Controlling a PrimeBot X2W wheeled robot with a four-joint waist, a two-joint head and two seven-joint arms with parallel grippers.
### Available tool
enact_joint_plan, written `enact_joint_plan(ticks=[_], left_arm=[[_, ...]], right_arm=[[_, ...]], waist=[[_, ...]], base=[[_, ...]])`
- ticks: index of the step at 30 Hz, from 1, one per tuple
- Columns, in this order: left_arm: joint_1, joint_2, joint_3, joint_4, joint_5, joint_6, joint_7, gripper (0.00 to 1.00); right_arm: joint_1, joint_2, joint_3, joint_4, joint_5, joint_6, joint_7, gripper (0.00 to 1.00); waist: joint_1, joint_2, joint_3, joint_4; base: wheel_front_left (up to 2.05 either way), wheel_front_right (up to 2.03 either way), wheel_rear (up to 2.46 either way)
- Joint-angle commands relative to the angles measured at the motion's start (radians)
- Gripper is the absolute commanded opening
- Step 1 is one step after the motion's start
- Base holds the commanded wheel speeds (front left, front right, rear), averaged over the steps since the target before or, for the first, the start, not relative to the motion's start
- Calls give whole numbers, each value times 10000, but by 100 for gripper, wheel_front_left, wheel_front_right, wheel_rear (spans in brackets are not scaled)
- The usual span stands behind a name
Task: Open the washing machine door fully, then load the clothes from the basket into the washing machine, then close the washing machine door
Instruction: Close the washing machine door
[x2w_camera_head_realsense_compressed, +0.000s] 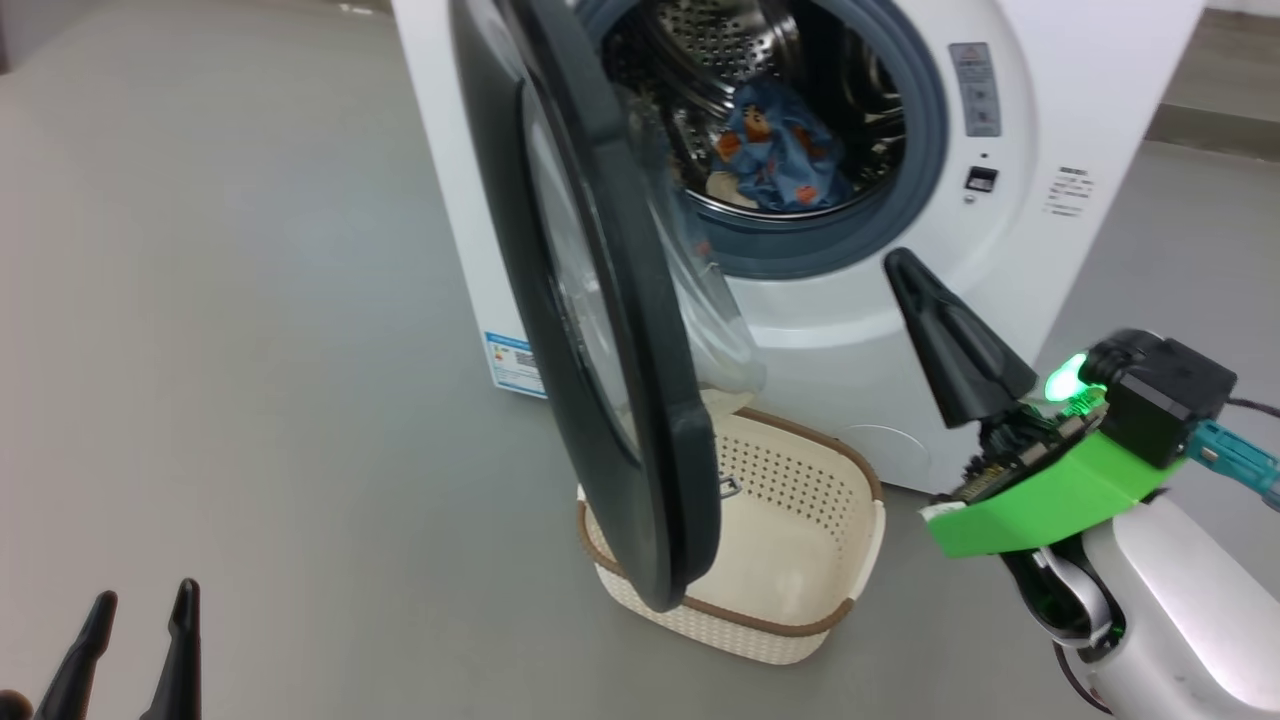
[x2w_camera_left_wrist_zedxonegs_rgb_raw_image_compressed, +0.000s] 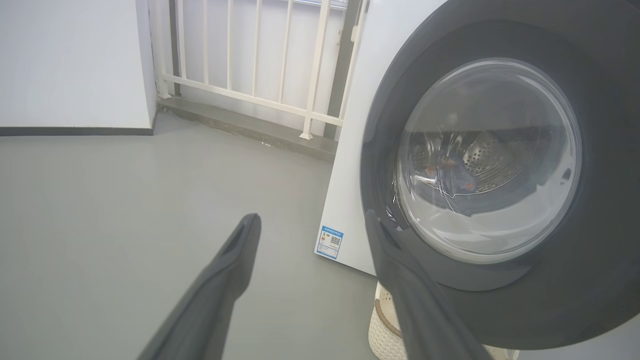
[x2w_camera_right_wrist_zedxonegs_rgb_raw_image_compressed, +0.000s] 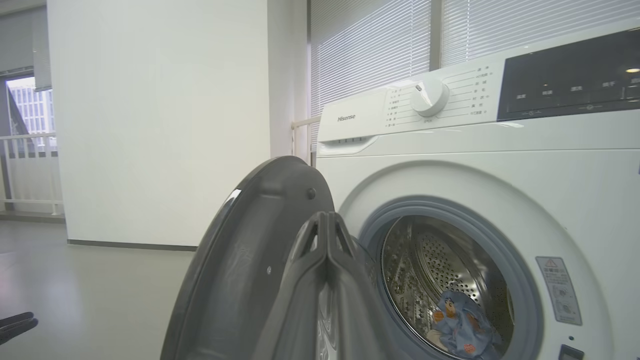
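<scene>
The washing machine (x2w_camera_head_realsense_compressed: 880, 330) stands with its black-rimmed door (x2w_camera_head_realsense_compressed: 600, 330) swung out, edge-on to the head view, over the basket (x2w_camera_head_realsense_compressed: 800, 520). The cream basket holds nothing that I can see. The light blue printed clothes (x2w_camera_head_realsense_compressed: 775, 150) lie in the steel drum, and the right wrist view has them low in the opening (x2w_camera_right_wrist_zedxonegs_rgb_raw_image_compressed: 462, 325). My right gripper (x2w_camera_head_realsense_compressed: 895, 258) is shut on nothing, in front of the washer, right of the door and apart from it. My left gripper (x2w_camera_head_realsense_compressed: 146, 592) is open, low at the left, facing the door's outer glass (x2w_camera_left_wrist_zedxonegs_rgb_raw_image_compressed: 490, 160).
Grey floor (x2w_camera_head_realsense_compressed: 230, 300) spreads to the left of the washer. A blue energy label (x2w_camera_left_wrist_zedxonegs_rgb_raw_image_compressed: 330, 242) sits low on the washer's side. A white railing (x2w_camera_left_wrist_zedxonegs_rgb_raw_image_compressed: 260, 65) and a wall stand behind. The control panel with its dial (x2w_camera_right_wrist_zedxonegs_rgb_raw_image_compressed: 429, 97) tops the machine.
</scene>
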Motion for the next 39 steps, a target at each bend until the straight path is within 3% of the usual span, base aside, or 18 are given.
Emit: enact_joint_plan(ticks=[1,12,20,31,39], left_arm=[[-347,253,385,-120,-43,6,-76,100],[-399,250,352,-47,-44,6,-76,100],[-373,257,365,-34,-45,6,-76,100],[-368,269,426,-51,-47,6,-76,100],[-385,226,365,-20,-52,6,-76,100]], right_arm=[[-416,-97,279,-342,91,44,-78,0],[-1840,143,2293,-865,139,44,-78,0],[-2023,443,3542,-771,223,44,-78,0],[-2075,709,5617,957,1083,44,33,0],[-2190,935,6300,2282,1694,44,200,0]], waist=[[0,-1,-37,349],[0,-1,-119,991],[0,-1,-186,1149],[0,-1,-203,1127],[0,-1,-212,1139]], base=[[0,0,0],[0,0,0],[0,0,0],[0,0,0],[0,0,0]])
